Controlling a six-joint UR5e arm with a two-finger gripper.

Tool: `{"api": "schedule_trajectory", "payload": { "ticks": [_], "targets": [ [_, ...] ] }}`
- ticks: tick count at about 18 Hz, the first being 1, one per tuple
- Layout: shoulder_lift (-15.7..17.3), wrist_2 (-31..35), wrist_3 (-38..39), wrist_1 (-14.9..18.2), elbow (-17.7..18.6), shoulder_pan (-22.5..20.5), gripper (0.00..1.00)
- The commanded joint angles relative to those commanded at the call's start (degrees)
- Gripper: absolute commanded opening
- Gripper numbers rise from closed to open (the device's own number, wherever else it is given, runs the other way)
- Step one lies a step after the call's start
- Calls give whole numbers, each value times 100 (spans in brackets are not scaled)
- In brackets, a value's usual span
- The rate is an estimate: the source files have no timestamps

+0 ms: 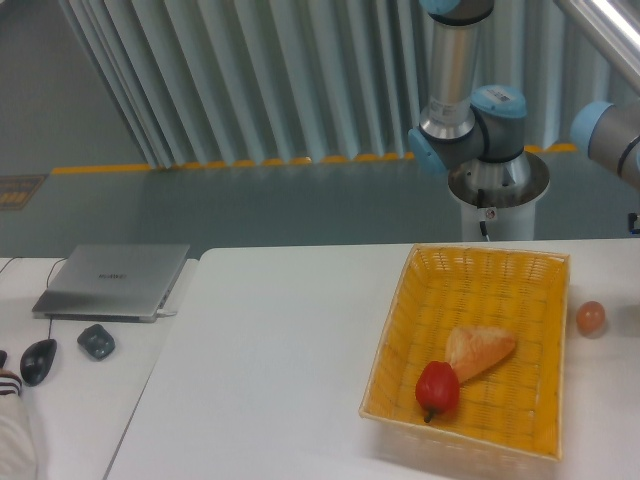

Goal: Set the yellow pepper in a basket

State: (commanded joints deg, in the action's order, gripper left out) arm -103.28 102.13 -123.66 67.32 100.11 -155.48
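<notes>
The yellow-orange wicker basket lies on the white table at the right. Inside it are a red pepper and a tan wedge of bread. The yellow pepper is out of view. Only the arm's base column and one elbow joint at the right edge show. The gripper itself is outside the frame on the right.
A small orange egg-like ball rests on the table just right of the basket. A closed laptop, a dark mouse and a small dark object sit on the adjoining table at the left.
</notes>
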Motion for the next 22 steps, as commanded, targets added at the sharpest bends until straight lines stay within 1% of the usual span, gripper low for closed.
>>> {"api": "schedule_trajectory", "payload": {
  "ticks": [4, 6, 10, 13, 22],
  "targets": [
    [-8, -9, -141, -17, 79, -97, 100],
    [-26, -9, -141, -140, 88, -80, 100],
    [-44, -9, -106, -219, 88, -79, 100],
    [-166, -9, -62, -360, 97, -62, 100],
    [-307, -9, 17, -483, 123, -88, 100]
  ]
}}
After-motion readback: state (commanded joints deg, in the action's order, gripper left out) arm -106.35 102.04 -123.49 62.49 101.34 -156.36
